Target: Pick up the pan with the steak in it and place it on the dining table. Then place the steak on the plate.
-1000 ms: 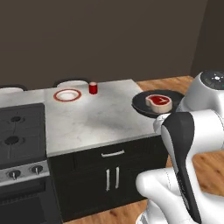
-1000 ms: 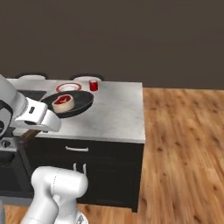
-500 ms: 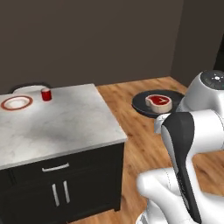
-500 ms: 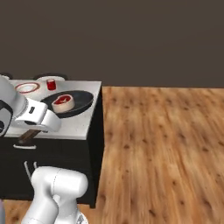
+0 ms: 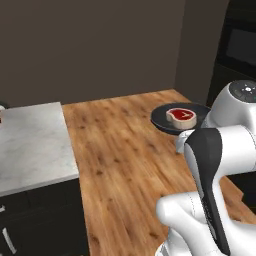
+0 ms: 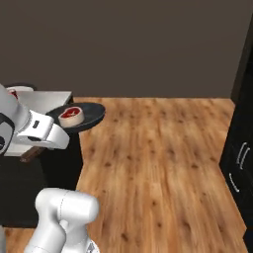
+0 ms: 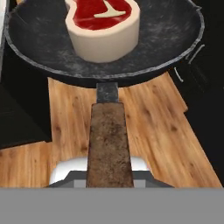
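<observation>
Over the wood floor (image 5: 120,145), the gripper (image 7: 109,186), clamped shut on the pan (image 5: 172,122) handle, should keep it level (steak (image 5: 181,117) sits loose) until over the dining table (image 5: 30,145).

you see the black pan (image 5: 175,120) held up in the air over the wooden floor (image 5: 120,150), just beside the robot's white arm (image 5: 220,150) at the right. the red steak (image 5: 181,116) with its pale fat rim lies inside the pan. at the left edge sits the marble-topped dining table (image 5: 30,145), well apart from the pan. a dark wall (image 5: 90,45) stands behind.
</observation>
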Controlling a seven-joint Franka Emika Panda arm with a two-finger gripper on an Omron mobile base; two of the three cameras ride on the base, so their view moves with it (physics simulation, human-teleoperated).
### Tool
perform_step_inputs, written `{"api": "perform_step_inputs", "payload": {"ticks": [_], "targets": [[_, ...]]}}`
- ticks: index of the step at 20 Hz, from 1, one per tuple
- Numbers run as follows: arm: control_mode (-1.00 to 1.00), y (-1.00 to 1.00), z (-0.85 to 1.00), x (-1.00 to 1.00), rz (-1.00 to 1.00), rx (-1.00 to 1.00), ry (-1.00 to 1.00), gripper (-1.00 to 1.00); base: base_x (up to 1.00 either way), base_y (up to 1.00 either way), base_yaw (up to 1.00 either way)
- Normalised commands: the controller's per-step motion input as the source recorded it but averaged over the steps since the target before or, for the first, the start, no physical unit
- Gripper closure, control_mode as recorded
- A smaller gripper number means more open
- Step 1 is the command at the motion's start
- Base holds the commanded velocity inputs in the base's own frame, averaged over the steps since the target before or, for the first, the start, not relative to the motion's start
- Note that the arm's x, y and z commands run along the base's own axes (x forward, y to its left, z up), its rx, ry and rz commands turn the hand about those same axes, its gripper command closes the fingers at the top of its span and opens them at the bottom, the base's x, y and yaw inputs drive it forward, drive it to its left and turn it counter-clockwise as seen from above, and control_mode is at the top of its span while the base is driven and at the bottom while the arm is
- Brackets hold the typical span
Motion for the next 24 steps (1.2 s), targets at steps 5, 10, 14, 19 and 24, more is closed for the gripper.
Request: {"api": "perform_step_inputs", "payload": {"ticks": [5, 10, 14, 19, 24], "targets": [[1.00, 0.00, 0.00, 0.00, 0.00, 0.00, 0.00, 1.00, 0.40, -1.00, -0.02], [1.00, 0.00, 0.00, 0.00, 0.00, 0.00, 0.00, 1.00, 0.87, -0.34, 0.02], [1.00, 0.00, 0.00, 0.00, 0.00, 0.00, 0.00, 1.00, 1.00, -0.03, 0.02], [1.00, 0.00, 0.00, 0.00, 0.00, 0.00, 0.00, 1.00, 1.00, 0.08, 0.00], [1.00, 0.00, 0.00, 0.00, 0.00, 0.00, 0.00, 1.00, 1.00, 0.13, 0.00]]}}
